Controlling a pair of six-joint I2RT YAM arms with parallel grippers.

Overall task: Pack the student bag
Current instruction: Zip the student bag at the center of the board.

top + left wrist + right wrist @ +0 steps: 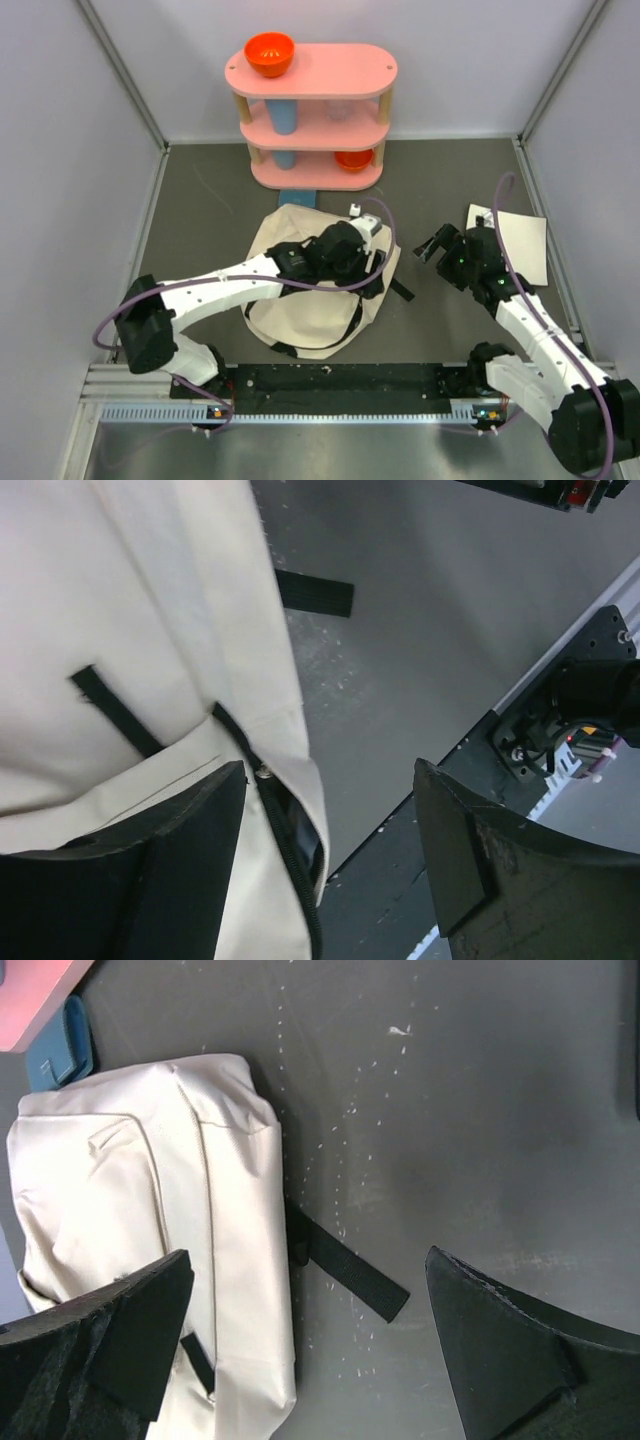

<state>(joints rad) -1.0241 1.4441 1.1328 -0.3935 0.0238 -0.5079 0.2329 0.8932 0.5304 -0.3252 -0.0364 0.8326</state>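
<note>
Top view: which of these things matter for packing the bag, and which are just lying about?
Job:
student bag, lying flat mid-table
left gripper, open at its zipper edge

Lying about:
pink shelf, holding an orange bowl and a blue cup
white sheet
blue flat item behind the bag, role unclear

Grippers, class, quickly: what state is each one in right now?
Left gripper: open, holding nothing, poised over the zipper of the student bag.
Right gripper: open, empty, above the table beside the bag.
</note>
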